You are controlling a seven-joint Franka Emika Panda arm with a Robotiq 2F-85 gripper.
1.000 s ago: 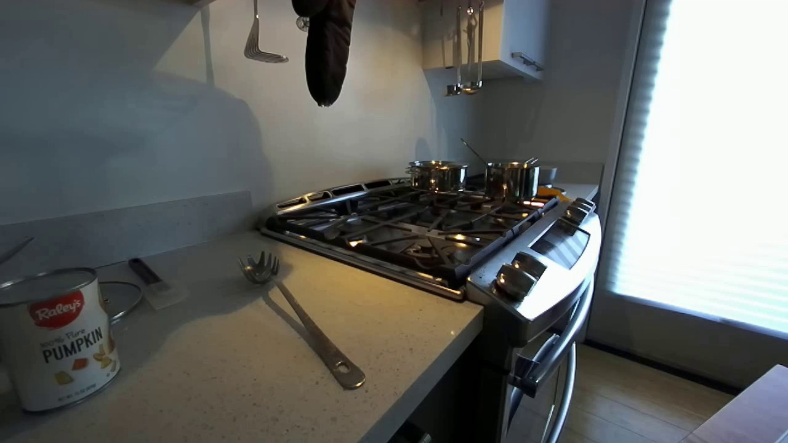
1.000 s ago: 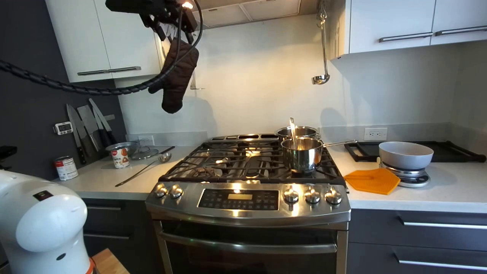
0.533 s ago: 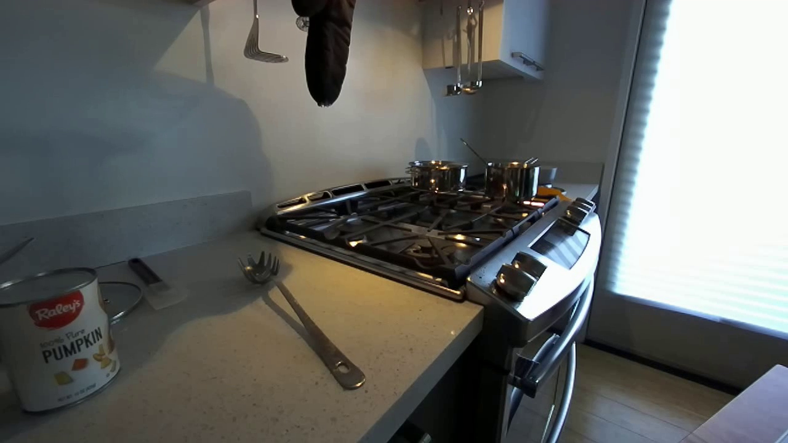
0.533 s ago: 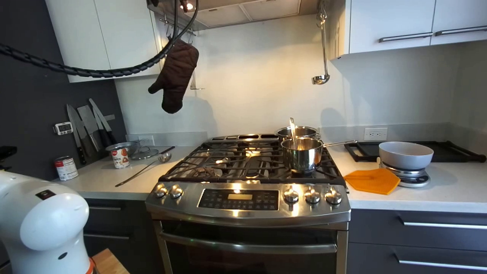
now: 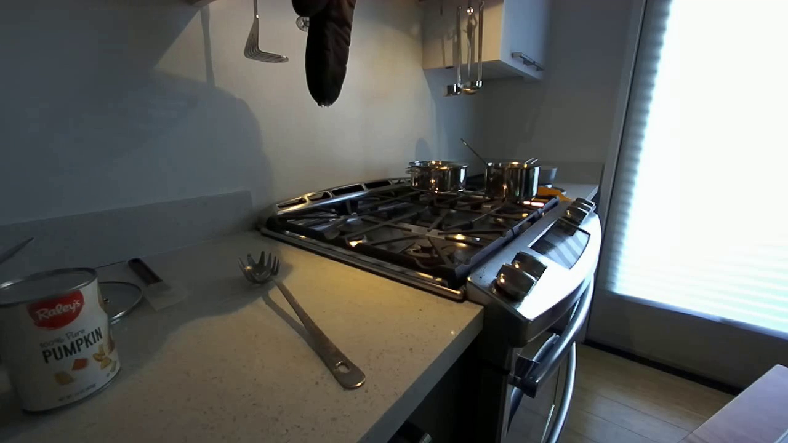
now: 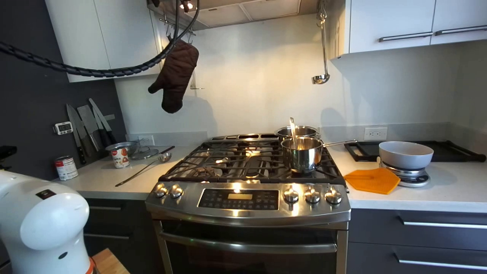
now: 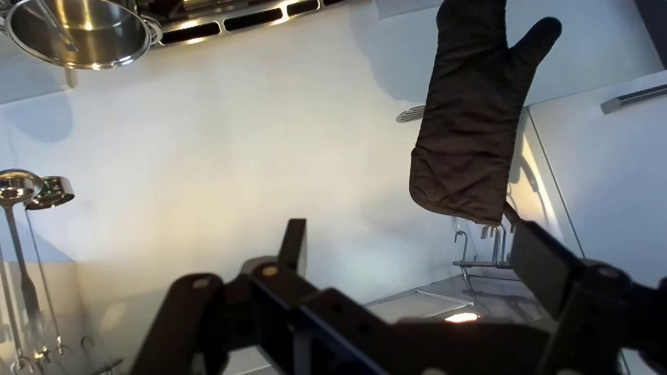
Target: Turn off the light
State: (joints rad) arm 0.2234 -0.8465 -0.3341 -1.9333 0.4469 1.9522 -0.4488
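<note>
A lit lamp shows under the range hood, as a bright spot at the top of an exterior view (image 6: 186,5). It also glows in the wrist view (image 7: 461,317), which stands upside down, just above the gripper's dark body. The hood's underside (image 6: 247,13) has pale panels. No switch can be made out. My gripper (image 7: 411,234) is open and empty in the wrist view, its fingers wide apart before the wall and hood. In an exterior view it is almost wholly above the top edge; only small dark parts show beside the lamp.
A brown oven mitt (image 6: 177,76) hangs from a hook rail (image 7: 479,264) near the gripper's one finger. A ladle (image 6: 325,49) hangs across the stove. Pots (image 6: 302,154) stand on the burners. The arm's black cable (image 6: 114,72) loops before the cabinets (image 6: 110,38).
One second ago the gripper showed before the mitt and hood; it has risen almost out of the exterior view. The cable rose with it. In the last half second almost nothing moved.
</note>
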